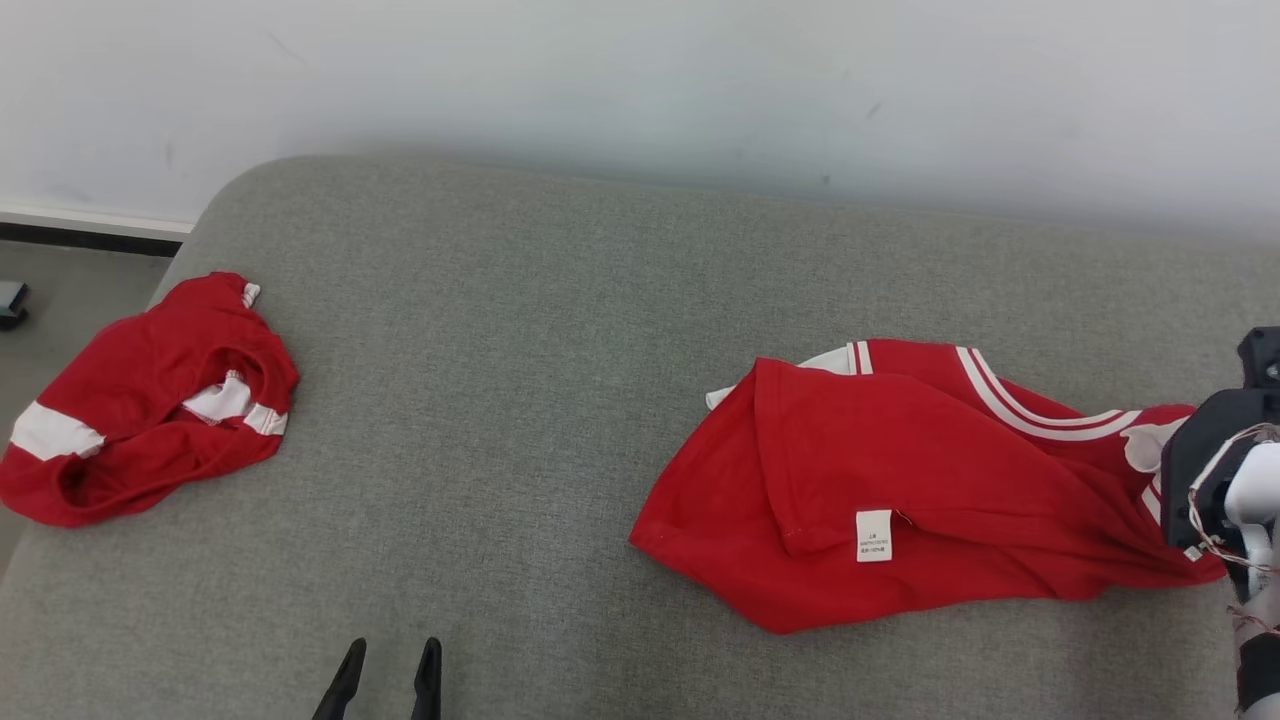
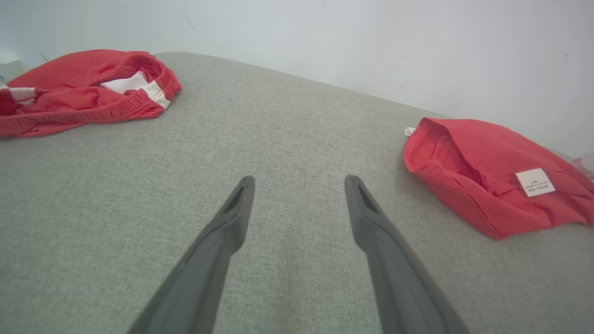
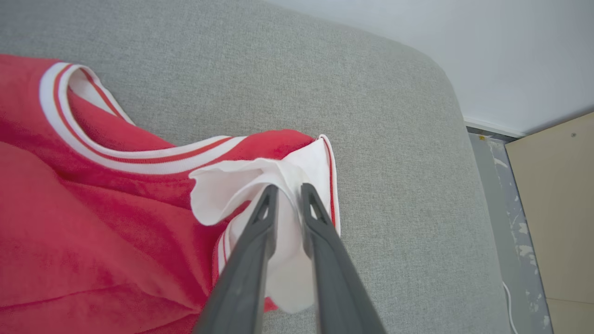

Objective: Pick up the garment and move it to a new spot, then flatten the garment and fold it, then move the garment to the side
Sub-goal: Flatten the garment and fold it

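The garment (image 1: 900,470) is a red shirt with white-striped trim and a white care label, lying crumpled on the right of the grey cushion (image 1: 520,400). The left wrist view has the garment (image 2: 487,185) at its right. In the right wrist view my right gripper (image 3: 287,188) has its fingers drawn close together on the white sleeve cuff at the right end of the garment (image 3: 93,208), with fabric bunched between them. Its dark wrist housing (image 1: 1215,450) sits at the right edge. My left gripper (image 1: 390,650) (image 2: 299,178) stands open over bare cushion near the front edge.
A second red piece with white bands (image 1: 150,400) (image 2: 88,93) lies bunched at the cushion's left end. A pale wall runs behind. Beyond the cushion's right edge are floor (image 3: 510,241) and a tan panel (image 3: 557,185).
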